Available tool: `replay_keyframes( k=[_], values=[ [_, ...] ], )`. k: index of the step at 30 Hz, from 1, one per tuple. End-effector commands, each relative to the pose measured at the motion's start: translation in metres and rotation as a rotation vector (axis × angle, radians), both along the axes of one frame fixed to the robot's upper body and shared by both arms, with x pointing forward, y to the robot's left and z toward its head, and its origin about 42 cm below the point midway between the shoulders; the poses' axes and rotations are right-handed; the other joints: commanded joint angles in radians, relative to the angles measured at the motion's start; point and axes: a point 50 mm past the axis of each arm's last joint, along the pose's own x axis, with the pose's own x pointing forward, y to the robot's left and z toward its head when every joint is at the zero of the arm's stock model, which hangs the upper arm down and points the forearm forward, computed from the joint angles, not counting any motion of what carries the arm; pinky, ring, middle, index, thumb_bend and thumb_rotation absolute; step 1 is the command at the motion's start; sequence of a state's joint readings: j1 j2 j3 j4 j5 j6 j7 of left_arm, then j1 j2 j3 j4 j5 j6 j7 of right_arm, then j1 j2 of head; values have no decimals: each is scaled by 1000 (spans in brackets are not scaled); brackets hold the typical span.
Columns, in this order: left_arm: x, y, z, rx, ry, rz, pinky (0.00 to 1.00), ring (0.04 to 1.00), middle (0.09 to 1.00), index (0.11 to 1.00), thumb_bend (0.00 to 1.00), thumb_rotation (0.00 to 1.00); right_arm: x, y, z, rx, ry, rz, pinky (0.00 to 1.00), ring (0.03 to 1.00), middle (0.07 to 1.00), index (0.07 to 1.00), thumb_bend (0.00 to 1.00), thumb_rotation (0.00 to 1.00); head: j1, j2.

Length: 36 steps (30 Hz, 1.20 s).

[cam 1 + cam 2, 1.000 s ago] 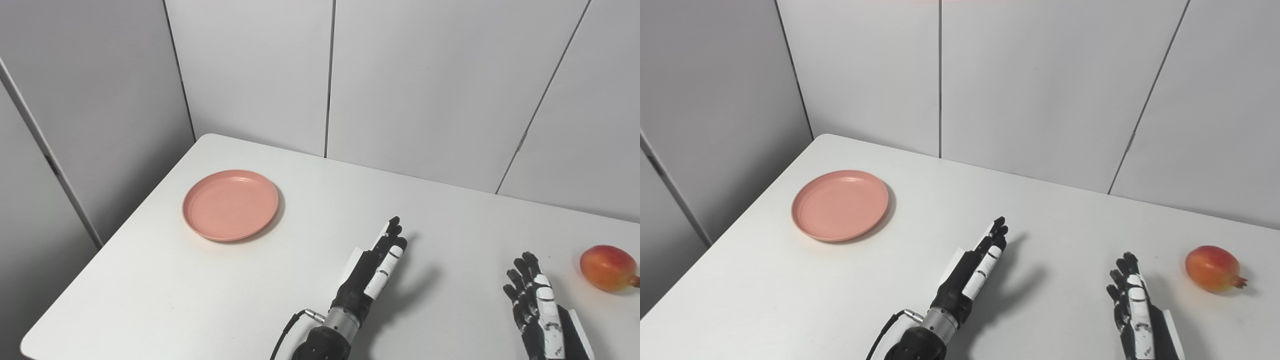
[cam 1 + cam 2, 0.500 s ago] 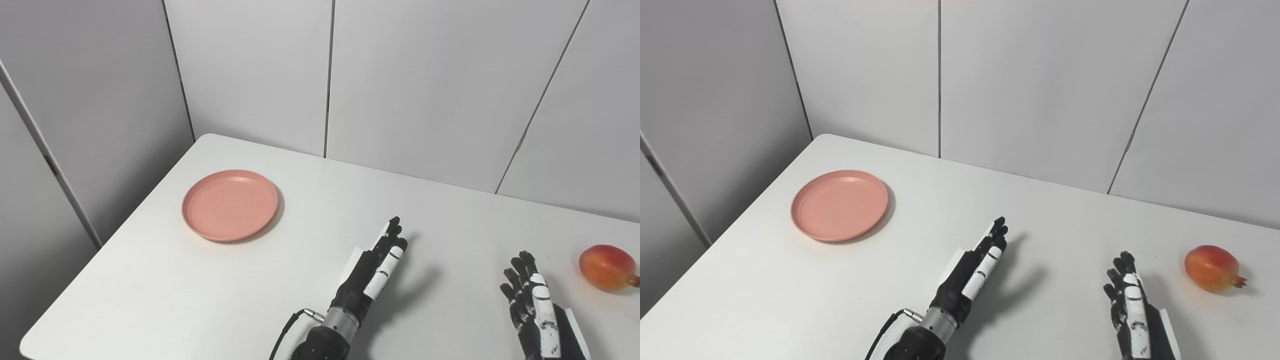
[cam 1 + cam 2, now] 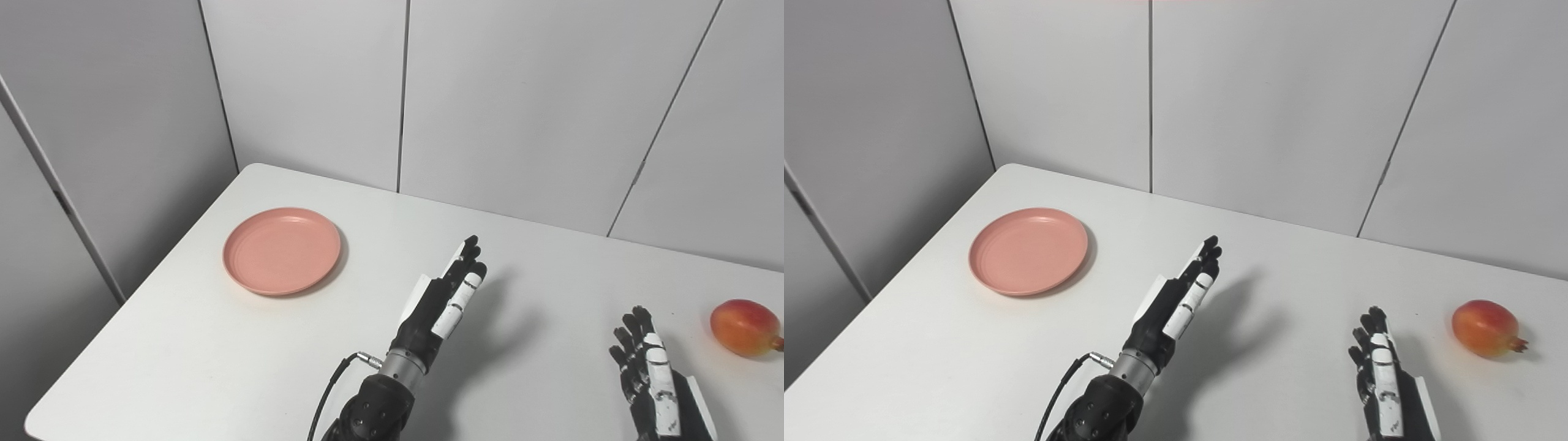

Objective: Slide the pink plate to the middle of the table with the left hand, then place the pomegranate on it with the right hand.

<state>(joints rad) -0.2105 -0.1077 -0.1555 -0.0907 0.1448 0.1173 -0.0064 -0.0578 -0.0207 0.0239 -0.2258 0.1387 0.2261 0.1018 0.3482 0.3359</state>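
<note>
Two hands are in view and neither holds anything. The left hand (image 3: 446,295) hangs above the middle of the counter (image 3: 184,361) with its fingers straight and close together, edge-on to the cameras, well apart from the pink plate (image 3: 282,250), which lies flat toward the counter's far left corner. The right hand (image 3: 648,370) rests low near the front edge, fingers extended and slightly spread, near but not touching the pomegranate (image 3: 743,326) at the far right.

The main risk, as I judge it, lies in the slide. The plate sits close to the left edge (there is little counter beyond its rim on that side), so a contact that lands on the near or right rim could push it outward rather than draw it in. Pressing down on the rim alone could also tip the shallow plate. The hand must get past the plate's far-left side or flat onto its surface first.

Later, the round pomegranate may roll off the plate if released off-centre.
</note>
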Motion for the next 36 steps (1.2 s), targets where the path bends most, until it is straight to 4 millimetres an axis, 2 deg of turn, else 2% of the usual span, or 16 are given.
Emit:
replay_keyframes(
  k=[1, 6, 11, 16, 31, 36],
  values=[
    [8, 1, 27, -7, -93, -6, 981, 990, 1000, 996, 454, 1000, 6, 2, 15, 16, -61, 1, 1000, 1000, 1000, 1000, 141, 1000, 3, -3],
    [16, 15, 44, -6, -156, 37, 973, 977, 992, 979, 476, 1000, 7, 1, 14, 15, -63, 1, 1000, 1000, 1000, 1000, 137, 1000, 8, -9],
    [22, 31, 60, -31, -227, 73, 976, 974, 995, 989, 454, 1000, 7, 0, 12, 16, -55, -3, 1000, 1000, 1000, 1000, 151, 1000, 12, -12],
    [29, 55, 74, -44, -289, 127, 999, 987, 1000, 992, 484, 1000, 6, 0, 12, 32, -48, -3, 1000, 1000, 1000, 1000, 152, 1000, 13, -12],
    [34, 110, 111, -118, -371, 308, 960, 943, 950, 939, 444, 1000, 7, -3, 12, 23, -49, 1, 1000, 1000, 1000, 1000, 138, 1000, 19, -11],
    [32, 132, 115, -124, -385, 381, 944, 938, 952, 937, 459, 1000, 6, -3, 13, 23, -48, 3, 1000, 1000, 1000, 1000, 138, 1000, 26, -8]
  ],
)
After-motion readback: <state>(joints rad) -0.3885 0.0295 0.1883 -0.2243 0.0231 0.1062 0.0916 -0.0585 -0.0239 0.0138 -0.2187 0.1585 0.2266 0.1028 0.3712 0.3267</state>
